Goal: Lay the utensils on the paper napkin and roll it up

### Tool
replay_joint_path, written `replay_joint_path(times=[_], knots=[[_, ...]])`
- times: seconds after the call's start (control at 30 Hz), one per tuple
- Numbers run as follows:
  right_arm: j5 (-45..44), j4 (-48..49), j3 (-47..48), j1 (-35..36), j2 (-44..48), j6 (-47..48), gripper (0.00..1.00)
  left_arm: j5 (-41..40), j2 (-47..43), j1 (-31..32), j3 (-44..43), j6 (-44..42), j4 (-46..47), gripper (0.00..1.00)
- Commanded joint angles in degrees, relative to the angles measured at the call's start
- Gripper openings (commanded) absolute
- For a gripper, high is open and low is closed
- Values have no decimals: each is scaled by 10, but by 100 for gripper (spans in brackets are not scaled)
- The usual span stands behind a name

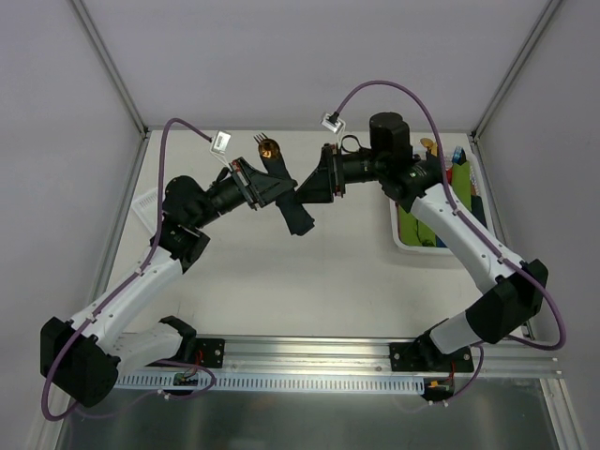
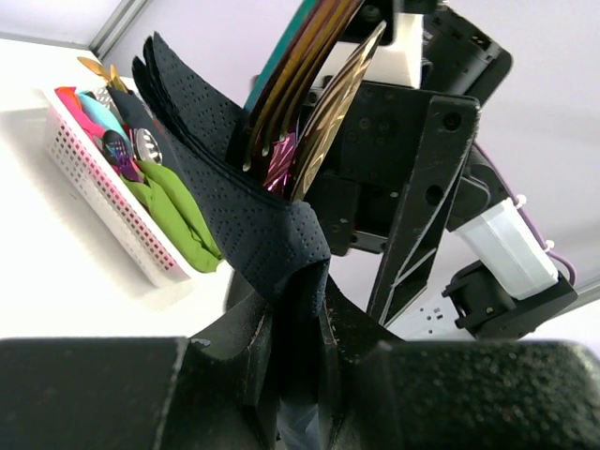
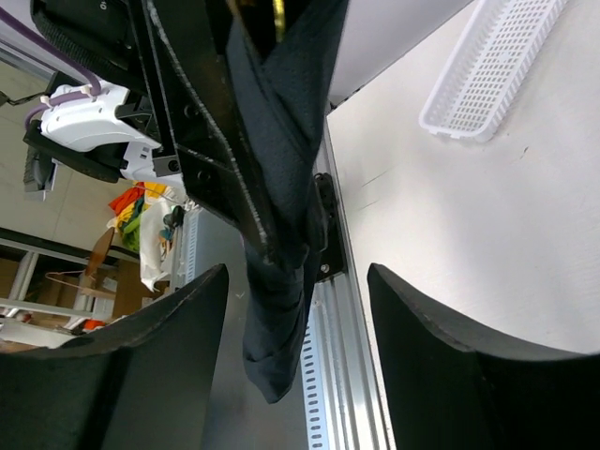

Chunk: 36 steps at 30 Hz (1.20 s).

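Over the table [image 1: 281, 291], left of the white basket [image 1: 405, 239], the left gripper [image 2: 298, 342] pinches the rolled black paper napkin [image 1: 296, 217] in mid-air. The right gripper [image 3: 298, 291] gapes wide either side of it, not touching. A gold spoon [image 1: 269, 148] and a fork [image 1: 260, 140] poke out of the far end.

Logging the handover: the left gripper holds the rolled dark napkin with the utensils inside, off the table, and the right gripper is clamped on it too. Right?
One slip. The right gripper is open: the right wrist view shows its fingers spread either side of the napkin, not closed on it. The left gripper does hold it, utensils inside.
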<state>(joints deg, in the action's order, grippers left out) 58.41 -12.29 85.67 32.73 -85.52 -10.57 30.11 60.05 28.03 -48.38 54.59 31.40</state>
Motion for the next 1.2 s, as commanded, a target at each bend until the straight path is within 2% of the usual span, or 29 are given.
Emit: replay_joint_path(times=[0.0,0.13,0.23,0.33,0.43,0.47,0.53,0.57,0.63,0.87,1.0,1.03,1.17], knots=[[20,18,21,8,-9,-18,66,28,2,-3,-17,4,60,0],[15,14,24,14,-18,-16,65,36,13,-3,-18,17,75,0],[15,18,23,17,-21,-19,61,42,21,-3,-20,23,82,0],[18,27,23,20,-21,-26,52,42,23,-2,-18,24,84,0],[19,30,20,20,-19,-24,41,41,26,-3,-17,25,86,0],[18,29,18,20,-18,-25,32,41,25,-3,-18,25,86,0],[19,30,14,20,-17,-25,23,38,26,-3,-16,25,87,0],[21,31,12,20,-18,-26,12,36,25,-3,-16,25,87,0],[23,30,10,20,-20,-30,2,36,25,-3,-15,24,86,0],[28,43,-6,15,-13,-42,0,20,22,-3,-15,11,72,0],[23,50,-19,1,3,-41,0,2,15,-2,-23,-9,37,44],[22,53,-24,-2,6,-40,0,-2,13,-3,-25,-13,29,58],[25,55,-27,-28,20,-43,0,-13,8,-3,-29,-20,5,70]])
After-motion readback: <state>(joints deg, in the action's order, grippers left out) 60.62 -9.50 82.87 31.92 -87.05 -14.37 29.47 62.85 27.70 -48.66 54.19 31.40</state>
